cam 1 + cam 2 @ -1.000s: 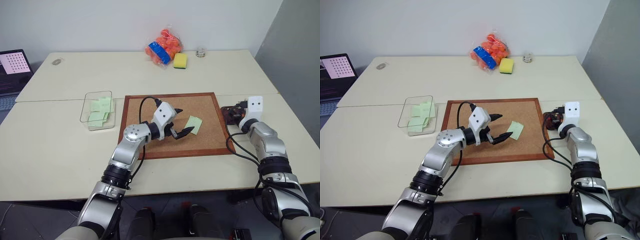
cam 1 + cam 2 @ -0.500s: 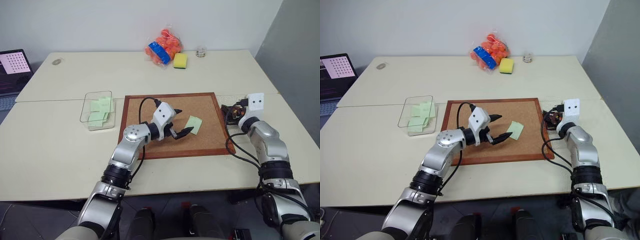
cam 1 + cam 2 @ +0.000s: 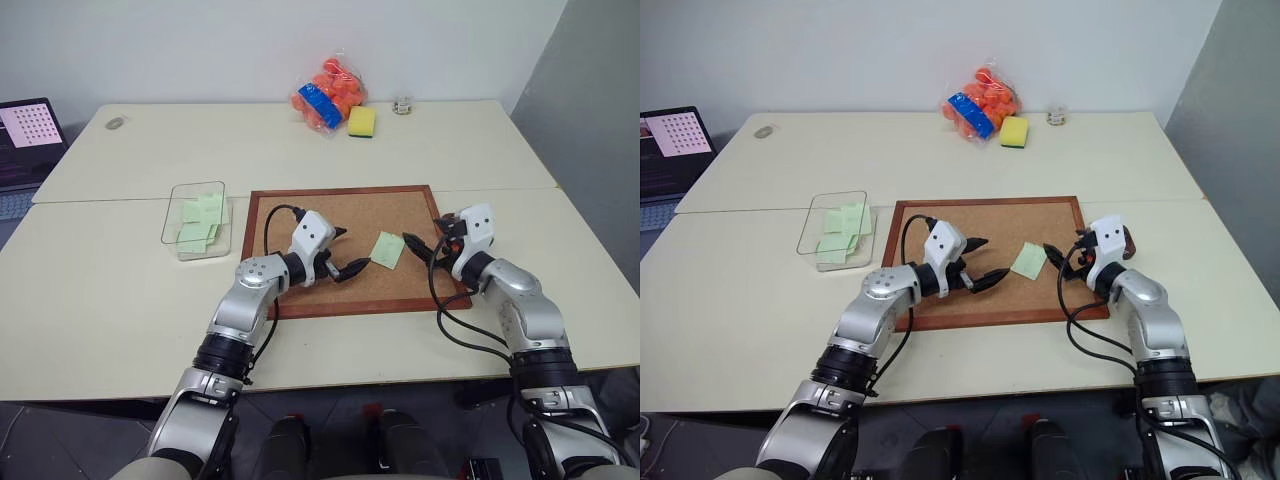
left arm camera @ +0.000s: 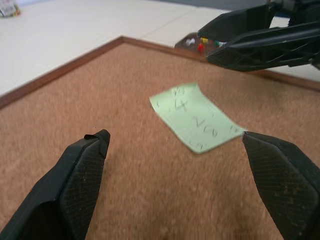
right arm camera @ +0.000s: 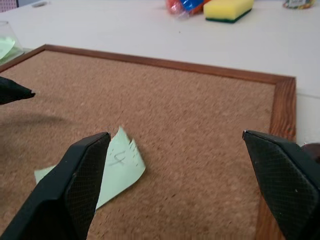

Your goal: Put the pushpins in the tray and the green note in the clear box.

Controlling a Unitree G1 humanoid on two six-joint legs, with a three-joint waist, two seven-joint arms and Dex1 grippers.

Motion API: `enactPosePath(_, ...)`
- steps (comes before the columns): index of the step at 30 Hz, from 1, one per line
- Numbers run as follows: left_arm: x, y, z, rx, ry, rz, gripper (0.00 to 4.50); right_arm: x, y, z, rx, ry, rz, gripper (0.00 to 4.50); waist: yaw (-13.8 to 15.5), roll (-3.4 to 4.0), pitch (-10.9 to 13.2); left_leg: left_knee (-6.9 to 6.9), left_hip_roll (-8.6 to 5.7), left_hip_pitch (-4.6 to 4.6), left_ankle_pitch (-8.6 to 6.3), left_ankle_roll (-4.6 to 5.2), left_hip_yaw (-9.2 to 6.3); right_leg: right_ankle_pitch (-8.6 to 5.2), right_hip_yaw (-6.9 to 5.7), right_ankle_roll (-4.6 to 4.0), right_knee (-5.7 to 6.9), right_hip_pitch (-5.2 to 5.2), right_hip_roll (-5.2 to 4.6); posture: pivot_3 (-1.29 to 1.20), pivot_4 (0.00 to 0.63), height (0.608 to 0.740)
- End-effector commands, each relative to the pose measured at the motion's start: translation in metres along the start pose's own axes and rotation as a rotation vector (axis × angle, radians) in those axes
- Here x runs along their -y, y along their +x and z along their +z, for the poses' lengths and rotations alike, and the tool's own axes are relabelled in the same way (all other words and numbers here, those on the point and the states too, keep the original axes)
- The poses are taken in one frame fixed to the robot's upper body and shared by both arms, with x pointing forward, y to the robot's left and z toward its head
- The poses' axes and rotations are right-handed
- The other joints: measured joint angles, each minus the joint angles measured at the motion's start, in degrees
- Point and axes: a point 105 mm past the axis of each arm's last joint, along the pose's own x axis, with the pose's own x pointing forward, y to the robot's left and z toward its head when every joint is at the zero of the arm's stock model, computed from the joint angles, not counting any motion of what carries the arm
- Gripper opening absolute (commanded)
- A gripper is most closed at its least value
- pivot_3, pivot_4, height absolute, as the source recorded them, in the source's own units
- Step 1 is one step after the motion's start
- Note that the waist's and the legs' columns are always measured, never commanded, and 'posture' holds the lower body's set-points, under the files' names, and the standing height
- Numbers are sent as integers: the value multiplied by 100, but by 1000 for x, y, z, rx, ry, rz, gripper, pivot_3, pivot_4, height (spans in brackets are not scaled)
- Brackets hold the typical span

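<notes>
The green note (image 3: 387,249) lies on the corkboard (image 3: 330,205), slightly curled, with handwriting on it. My left gripper (image 3: 351,250) hovers open just left of the note, not touching it. Facing it from the right, my right gripper (image 3: 421,240) stands open over the board's right side, nothing between its fingers. In the left wrist view the note (image 4: 197,120) sits between and beyond my fingers, and the right gripper's fingers (image 4: 250,35) show behind it. The brown tray (image 4: 186,44) holds pushpins (image 4: 201,47) past the board's right frame. The clear box (image 3: 168,222), left of the board, holds several green notes.
At the table's far side lie a bag of orange and blue things (image 3: 325,92), a yellow sponge (image 3: 360,121) and a small jar (image 3: 402,104). A laptop (image 3: 25,140) stands at the far left. Cables hang from both wrists.
My right gripper swung left from over the tray to the corkboard's right side, close to the note. My left gripper sank a little and drew slightly back from the note.
</notes>
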Motion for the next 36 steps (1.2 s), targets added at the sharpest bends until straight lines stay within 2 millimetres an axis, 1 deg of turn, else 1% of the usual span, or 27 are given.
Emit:
enactPosePath(1,9,7,1,15,43,-51,4500,-6,-3,16,52,-31,12,4486,2,0,0,0,0,0,0,0,0,0,0,0,0,0,0,0,150,740)
enactPosePath(3,10,10,-4,-2,72,-65,4500,-6,-5,16,52,-31,11,4486,2,0,0,0,0,0,0,0,0,-1,0,1,-1,0,0,0,150,740)
enactPosePath(7,5,20,-1,-6,103,-66,4500,-2,-14,17,58,-27,-21,4486,8,0,0,0,0,-1,0,0,-2,-1,-2,2,0,0,0,0,150,740)
enactPosePath(15,7,33,4,9,113,-87,4500,-1,-17,18,63,-21,-44,4486,2,-1,0,0,0,-1,0,0,-2,-6,-3,10,-1,0,2,0,150,740)
enactPosePath(19,4,43,6,9,26,-78,4500,0,-15,20,67,-19,-49,4486,6,-1,1,1,-3,-2,0,0,-1,-6,-1,11,-1,1,0,0,150,740)
enactPosePath(22,-1,50,13,35,-61,-57,4500,0,-15,22,71,-19,-50,4486,6,-2,1,1,-3,-2,0,0,-2,-7,-3,12,-1,0,0,0,150,740)
enactPosePath(24,-1,56,17,38,-89,-54,4500,-1,-14,23,74,-18,-50,4486,-4,-3,2,1,-3,-3,0,0,-3,-7,-4,12,-2,0,1,0,150,740)
enactPosePath(29,-3,69,22,23,-105,-46,4500,-2,-14,23,76,-16,-50,4486,0,-4,2,0,-4,-4,0,0,-3,-7,-5,13,-3,0,2,0,150,740)
enactPosePath(31,-5,72,21,0,-94,-42,4500,-2,-15,23,77,-16,-52,4486,-1,-4,2,0,-4,-3,0,0,-3,-7,-5,13,-3,0,2,0,150,740)
enactPosePath(36,-6,81,26,-26,-60,-43,4500,-2,-18,22,78,-12,-64,4486,-3,-5,3,0,-4,-3,0,0,-4,-8,-6,13,-4,0,3,0,150,740)
